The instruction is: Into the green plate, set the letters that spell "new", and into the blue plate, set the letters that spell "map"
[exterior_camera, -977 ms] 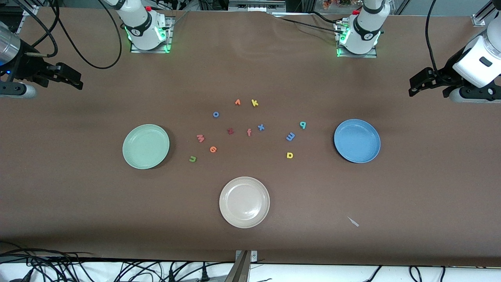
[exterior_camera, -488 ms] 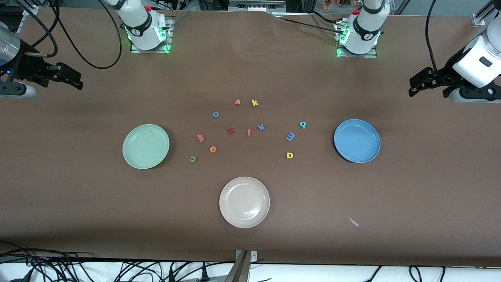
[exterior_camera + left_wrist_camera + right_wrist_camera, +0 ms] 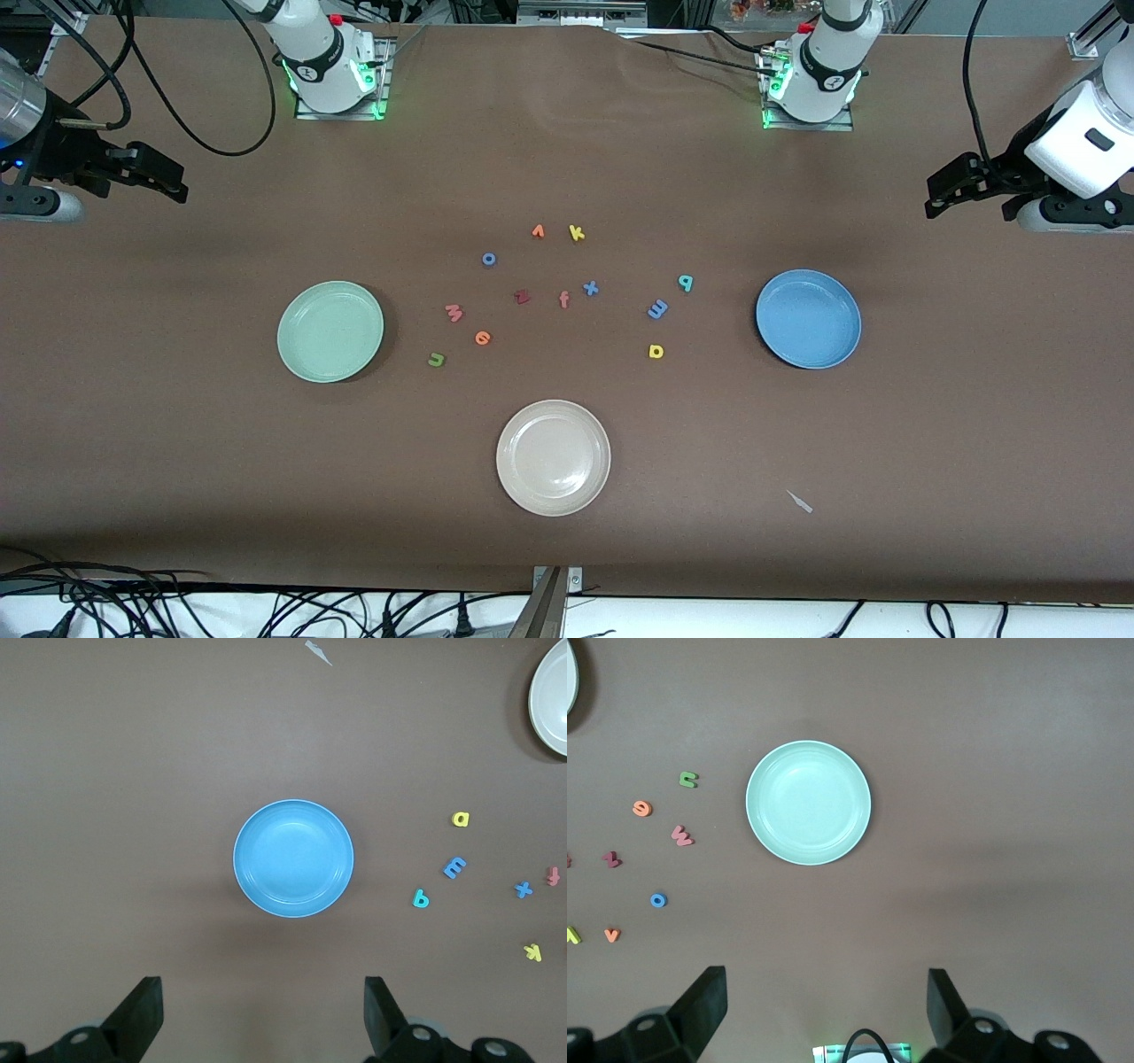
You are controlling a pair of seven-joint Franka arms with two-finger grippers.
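Note:
The green plate [image 3: 330,331] [image 3: 808,803] lies toward the right arm's end of the table. Beside it are the green n [image 3: 436,359] [image 3: 688,779], orange e [image 3: 482,338] [image 3: 642,808] and pink w [image 3: 454,312] [image 3: 681,835]. Toward the left arm's end lies the blue plate [image 3: 808,319] [image 3: 293,858], with the blue m [image 3: 657,309] [image 3: 454,868], teal p [image 3: 685,283] [image 3: 421,898] and yellow a [image 3: 656,352] [image 3: 460,819] near it. Both plates hold nothing. My right gripper [image 3: 168,177] [image 3: 824,1005] and left gripper [image 3: 941,197] [image 3: 263,1014] wait open, high over the table's two ends.
A cream plate [image 3: 553,457] lies nearer the front camera, between the other two. Other letters lie mid-table: orange v [image 3: 538,231], yellow k [image 3: 577,233], blue o [image 3: 488,259], dark red z [image 3: 522,297], salmon f [image 3: 563,299], blue x [image 3: 590,288]. A grey scrap [image 3: 800,501] lies near the front edge.

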